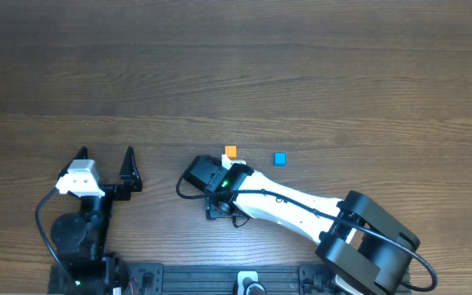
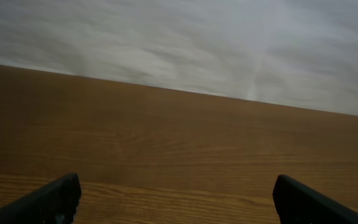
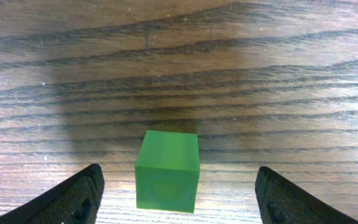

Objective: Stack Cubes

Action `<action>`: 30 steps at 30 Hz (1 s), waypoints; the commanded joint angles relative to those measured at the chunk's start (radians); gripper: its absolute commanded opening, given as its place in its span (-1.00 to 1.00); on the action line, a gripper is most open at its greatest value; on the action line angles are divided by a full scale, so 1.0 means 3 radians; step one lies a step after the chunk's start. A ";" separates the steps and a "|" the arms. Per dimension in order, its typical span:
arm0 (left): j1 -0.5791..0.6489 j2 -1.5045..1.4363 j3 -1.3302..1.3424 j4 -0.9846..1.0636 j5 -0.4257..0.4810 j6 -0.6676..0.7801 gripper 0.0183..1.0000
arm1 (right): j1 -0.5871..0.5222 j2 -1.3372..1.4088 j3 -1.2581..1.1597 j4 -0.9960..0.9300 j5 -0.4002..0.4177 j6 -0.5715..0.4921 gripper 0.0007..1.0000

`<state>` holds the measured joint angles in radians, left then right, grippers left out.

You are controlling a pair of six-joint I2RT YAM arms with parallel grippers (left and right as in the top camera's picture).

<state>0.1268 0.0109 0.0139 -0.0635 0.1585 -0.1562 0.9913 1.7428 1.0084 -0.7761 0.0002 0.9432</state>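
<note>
The right arm stretches from its base at the near right to the middle of the table (image 1: 236, 65), with its wrist turned down. The right gripper (image 3: 178, 176) is spread wide around the green cube (image 3: 167, 171), which stands on the wood and touches neither finger. The left arm is folded at the near left. The left gripper (image 1: 106, 154) is spread too and holds nothing. There are three cubes: the green one, an orange cube (image 1: 231, 152) just beyond the right wrist, and a blue cube (image 1: 279, 158) to the right of it.
</note>
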 commanded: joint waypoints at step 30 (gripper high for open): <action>0.0022 -0.0027 -0.0027 0.0010 0.0029 0.0061 1.00 | 0.0018 0.0092 -0.0041 0.0093 0.0065 0.0024 -0.41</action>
<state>0.1268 0.0109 0.0139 -0.0635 0.1585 -0.1562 0.9913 1.7611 1.0039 -0.7536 0.0032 0.9436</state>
